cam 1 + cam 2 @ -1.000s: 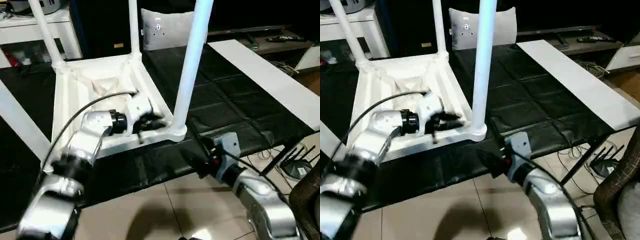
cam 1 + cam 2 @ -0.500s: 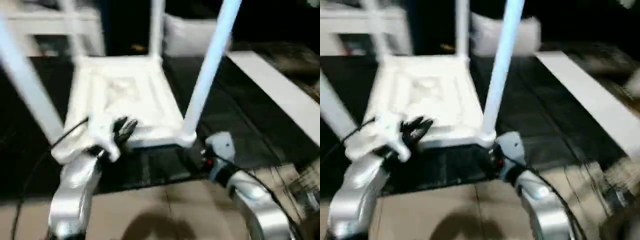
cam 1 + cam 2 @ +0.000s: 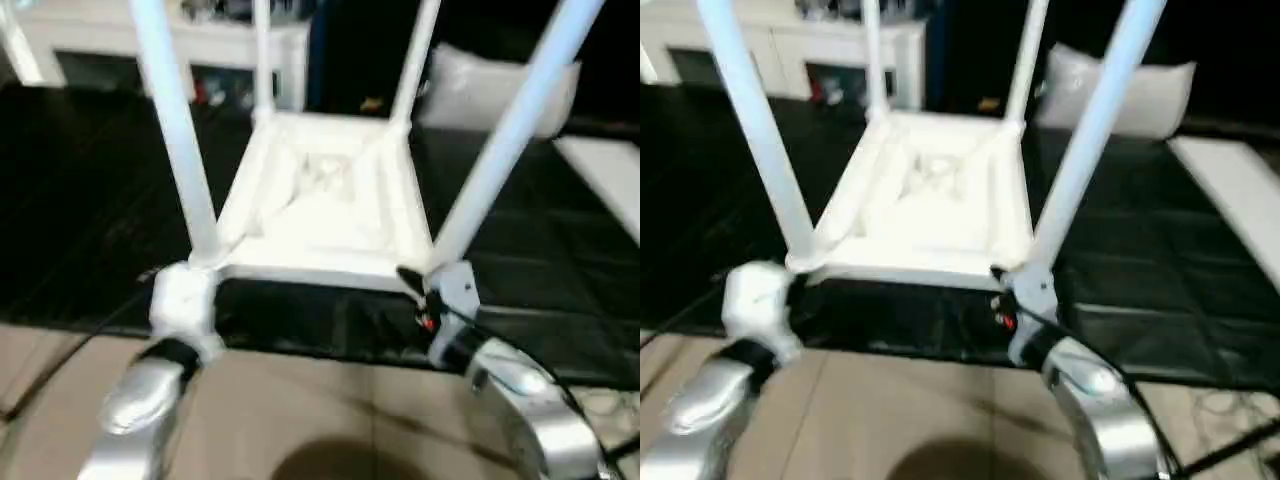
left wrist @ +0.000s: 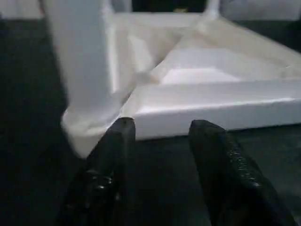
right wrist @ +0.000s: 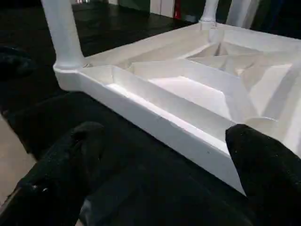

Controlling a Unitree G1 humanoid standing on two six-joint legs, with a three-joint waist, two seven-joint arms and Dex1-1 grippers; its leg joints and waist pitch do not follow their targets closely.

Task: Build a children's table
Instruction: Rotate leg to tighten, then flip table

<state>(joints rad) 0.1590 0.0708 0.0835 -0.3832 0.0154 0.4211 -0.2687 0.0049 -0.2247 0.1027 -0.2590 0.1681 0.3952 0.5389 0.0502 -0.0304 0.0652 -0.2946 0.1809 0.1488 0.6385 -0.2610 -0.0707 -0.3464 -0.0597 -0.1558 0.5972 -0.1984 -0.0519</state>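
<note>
The children's table [image 3: 330, 215] lies upside down on the black mat, ribbed underside up. Its legs stand upright in the corner sockets: front left [image 3: 175, 130], front right [image 3: 510, 130], and two at the back [image 3: 262, 60]. My left gripper [image 4: 162, 134] is open just outside the front left corner, its fingers [image 4: 117, 146] apart with nothing between them, facing the table's rim [image 4: 211, 110]. My right gripper [image 5: 164, 141] is wide open by the front right corner, close to the rim [image 5: 155, 122] and holding nothing. Its wrist [image 3: 450, 295] sits right at that corner.
A grey-white cushion [image 3: 495, 90] leans behind the table. A white cabinet [image 3: 150, 40] stands at the back left. A white board [image 3: 610, 170] lies at the right on the black mat [image 3: 80, 200]. Tiled floor [image 3: 330, 420] runs along the near side.
The camera has swung to the left. My left gripper has drawn back from inside the table's underside to its front left corner, and its fingers have spread. The right gripper stays wide open.
</note>
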